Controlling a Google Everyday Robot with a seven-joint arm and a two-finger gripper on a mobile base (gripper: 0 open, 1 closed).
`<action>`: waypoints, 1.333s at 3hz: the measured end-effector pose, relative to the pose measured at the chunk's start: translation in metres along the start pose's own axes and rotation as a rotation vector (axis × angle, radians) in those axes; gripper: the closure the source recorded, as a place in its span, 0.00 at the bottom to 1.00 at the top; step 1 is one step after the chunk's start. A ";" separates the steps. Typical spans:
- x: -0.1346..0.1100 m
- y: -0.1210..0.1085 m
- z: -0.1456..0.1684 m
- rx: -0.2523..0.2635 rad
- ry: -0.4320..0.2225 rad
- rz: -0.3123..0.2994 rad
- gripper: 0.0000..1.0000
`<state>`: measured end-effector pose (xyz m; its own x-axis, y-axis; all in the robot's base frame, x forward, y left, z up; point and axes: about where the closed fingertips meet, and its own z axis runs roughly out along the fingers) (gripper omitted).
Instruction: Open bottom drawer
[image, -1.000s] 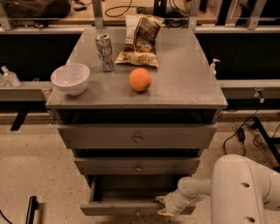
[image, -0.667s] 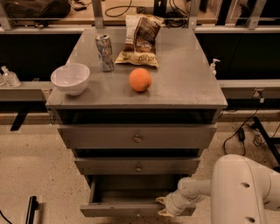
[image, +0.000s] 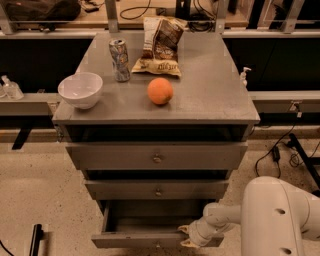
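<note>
The bottom drawer of the grey metal cabinet is pulled out, and its dark inside shows from above. Its flat front sits at the lower edge of the camera view, with its small knob just visible. My gripper is at the right part of the drawer's front edge, reaching in from my white arm at the lower right. The middle drawer and top drawer above it are shut.
On the cabinet top stand a white bowl, a drink can, a chip bag and an orange. Black cables lie on the floor to the right. A dark object lies on the floor at left.
</note>
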<state>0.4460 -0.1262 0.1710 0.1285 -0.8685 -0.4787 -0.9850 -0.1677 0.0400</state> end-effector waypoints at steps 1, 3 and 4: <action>0.000 0.000 0.000 0.000 0.000 0.000 0.59; 0.000 0.000 0.000 0.000 0.000 0.000 0.11; -0.001 0.001 0.001 -0.003 -0.001 0.000 0.00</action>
<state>0.4445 -0.1253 0.1700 0.1281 -0.8679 -0.4799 -0.9847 -0.1688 0.0424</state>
